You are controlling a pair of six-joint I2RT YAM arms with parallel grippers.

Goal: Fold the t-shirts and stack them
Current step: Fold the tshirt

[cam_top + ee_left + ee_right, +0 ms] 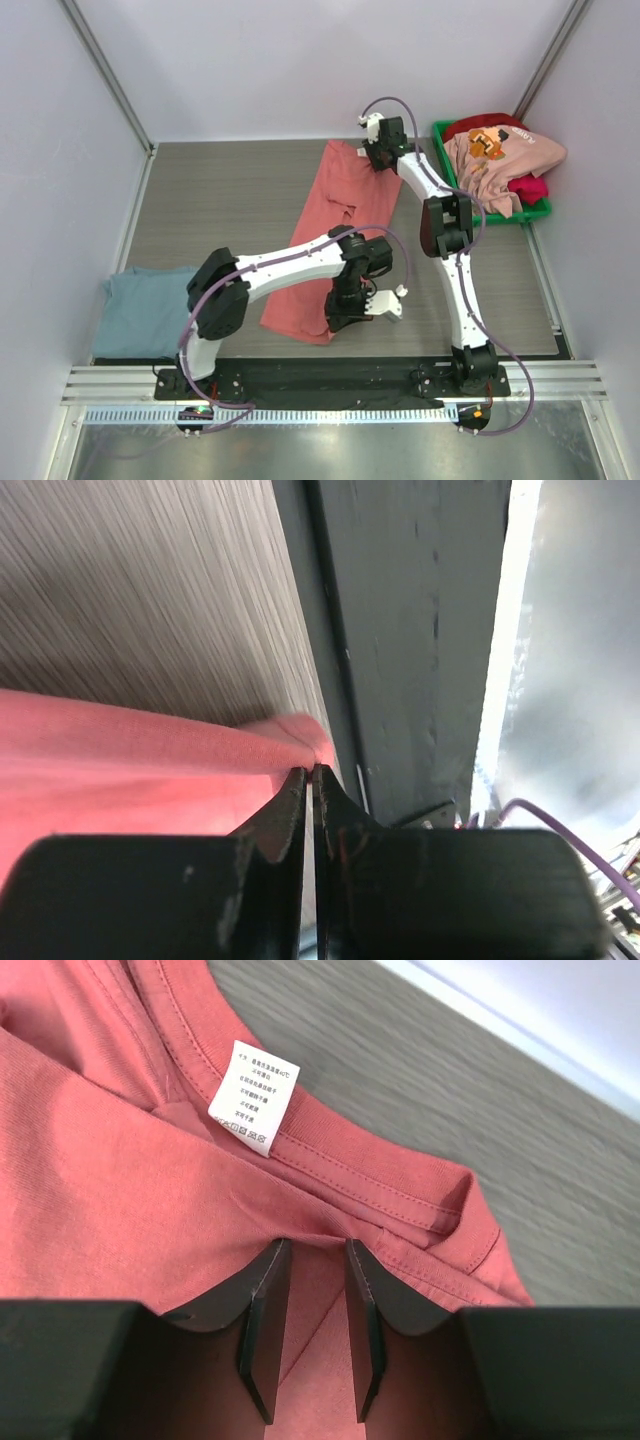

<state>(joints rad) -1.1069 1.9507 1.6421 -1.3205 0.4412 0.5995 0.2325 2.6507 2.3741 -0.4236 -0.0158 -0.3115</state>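
A plain salmon-red t-shirt (335,215) lies as a long folded strip, slanting from the table's far middle to its near edge. My left gripper (338,320) is at the shirt's near end and is shut on a corner of the cloth (180,750); its jaws (312,771) meet on it. My right gripper (376,160) is at the collar end. Its jaws (318,1245) stand a narrow gap apart with a fold of the shirt (120,1190) lying loose between them, beside the white care label (253,1097). A grey-blue t-shirt (145,310) lies at the near left.
A green bin (537,212) at the far right holds a light pink tee with orange print (500,160) over a crimson one (530,188). The table's dark near edge rail (420,630) runs just beside the left gripper. Pale walls enclose the table.
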